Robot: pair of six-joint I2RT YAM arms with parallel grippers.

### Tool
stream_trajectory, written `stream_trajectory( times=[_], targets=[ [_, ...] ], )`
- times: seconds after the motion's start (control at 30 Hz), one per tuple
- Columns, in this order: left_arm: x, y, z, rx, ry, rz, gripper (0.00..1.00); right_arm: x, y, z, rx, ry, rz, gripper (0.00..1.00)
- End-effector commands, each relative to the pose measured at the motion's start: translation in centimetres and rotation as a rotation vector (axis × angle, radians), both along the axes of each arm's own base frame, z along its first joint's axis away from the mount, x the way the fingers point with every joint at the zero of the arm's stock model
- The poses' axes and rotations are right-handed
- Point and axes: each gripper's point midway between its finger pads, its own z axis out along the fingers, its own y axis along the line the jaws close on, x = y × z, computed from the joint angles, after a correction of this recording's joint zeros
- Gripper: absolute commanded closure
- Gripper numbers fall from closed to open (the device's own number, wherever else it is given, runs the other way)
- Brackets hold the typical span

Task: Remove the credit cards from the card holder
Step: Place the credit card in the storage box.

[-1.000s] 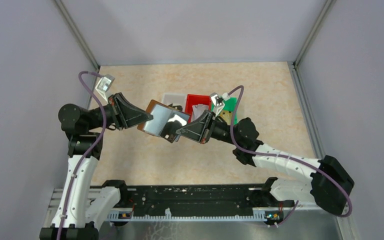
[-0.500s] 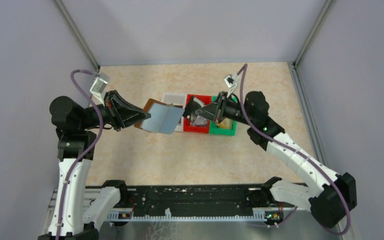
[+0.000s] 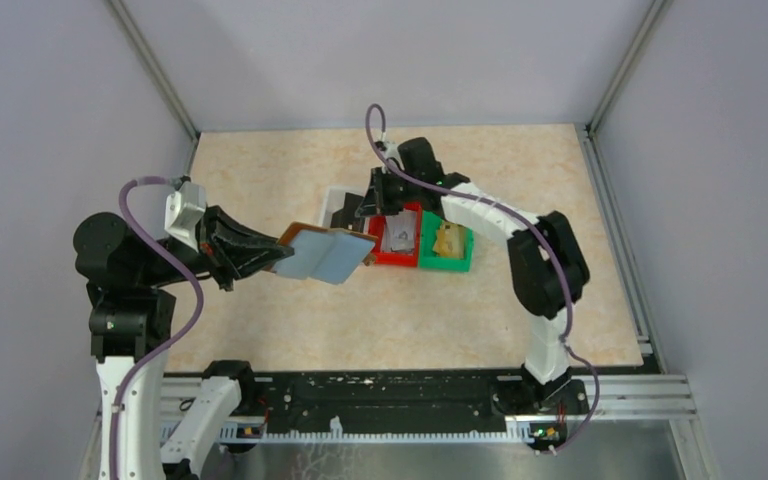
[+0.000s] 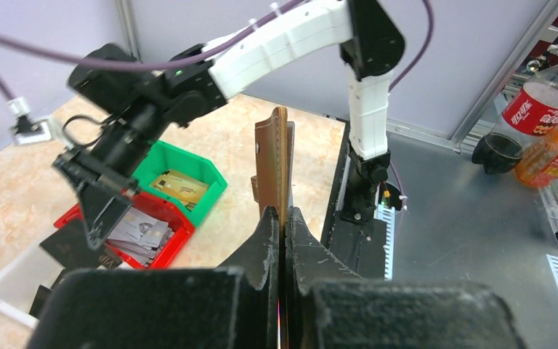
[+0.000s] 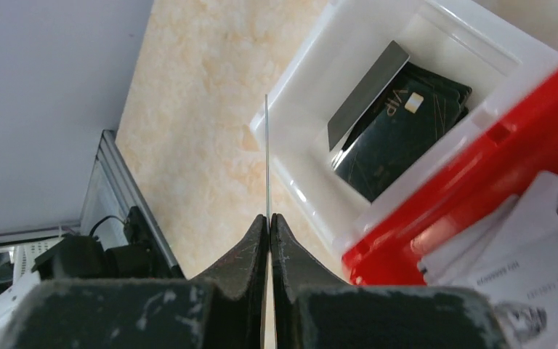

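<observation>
The left gripper [image 4: 285, 214] has its fingers pressed together on the left edge of the brown card holder [image 3: 325, 255], which hangs open above the table [image 3: 260, 320], its pale blue sleeves facing up. Beyond it three bins sit in a row: the white bin [image 5: 305, 193] holds black cards [image 5: 399, 131], the red bin [image 5: 436, 218] holds silvery-white cards [image 5: 508, 240], and the green bin [image 4: 189, 163] holds gold cards [image 4: 178, 185]. The right gripper [image 5: 269, 218] pinches a thin card [image 5: 267, 160], seen edge-on, beside the white bin's rim. A second ago that gripper was at the card holder's sleeves; it has since swung out to the bins.
</observation>
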Motion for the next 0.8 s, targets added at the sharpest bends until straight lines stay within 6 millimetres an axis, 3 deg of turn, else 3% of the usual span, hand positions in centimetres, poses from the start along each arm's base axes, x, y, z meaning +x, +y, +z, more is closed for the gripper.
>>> stream_trajectory(
  times=[0.0,0.1,0.2,0.3,0.43,0.53,0.67,0.77],
  targets=[
    [-1.2,-0.1,0.4,0.008,-0.04,-0.038,1.0,1.3,3.4,-0.5,-0.012,-0.022,0.051,1.0],
    [-1.5,-0.2,0.4,0.003,-0.042,-0.053,1.0,2.5,4.2,-2.3,-0.018,-0.006,0.03,1.0],
    [-1.8,-0.2,0.3,0.002,-0.055,-0.064,1.0,3.2,4.6,-2.9,-0.019,-0.003,0.015,0.78],
    [-2.1,-0.3,0.1,-0.001,-0.068,-0.08,1.0,3.4,4.2,-1.7,-0.03,-0.035,0.004,0.58],
    [-2.3,-0.3,0.1,-0.008,-0.085,-0.097,1.0,2.5,3.0,3.5,0.02,-0.148,-0.013,0.42],
    [-2.1,-0.4,0.1,-0.01,-0.081,-0.103,1.0,0.0,1.8,10.3,0.156,-0.268,0.006,0.37],
    [-2.2,-0.4,0.2,-0.006,-0.102,-0.111,1.0,-5.9,-0.2,16.7,0.374,-0.43,0.112,0.34],
    [-2.0,-0.4,0.2,-0.008,-0.109,-0.108,1.0,-11.2,-1.6,18.0,0.474,-0.526,0.224,0.33]
  ],
)
